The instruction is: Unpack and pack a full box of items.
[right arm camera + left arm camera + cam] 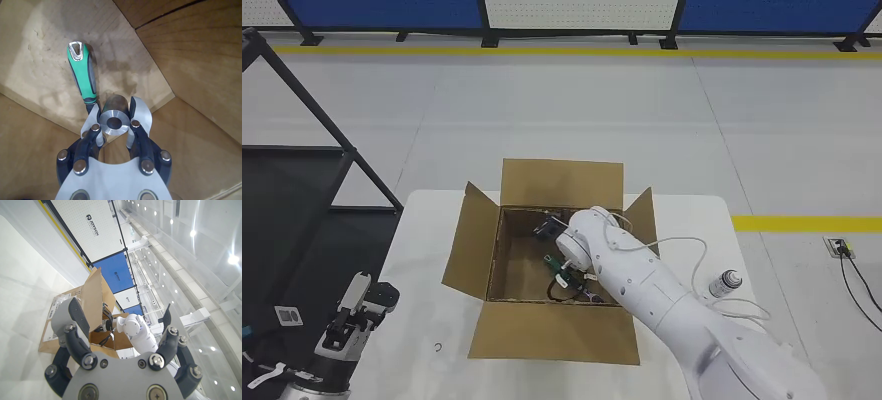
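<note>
Right tool (pixel 115 111) sits deep inside the cardboard box (pixel 562 182), pinching a hollow steel cylinder beside a green-handled tool, low near the box floor. Best play, I'd say: lower the cylinder to the box floor, then open up and let it go. Left tool (pixel 121 309) hangs spread wide, empty, at the box's 8 o'clock over the surface (pixel 427 315).

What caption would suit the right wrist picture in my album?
Inside the cardboard box, the right claw grips a metal cylinder beside a green-handled tool.
</note>
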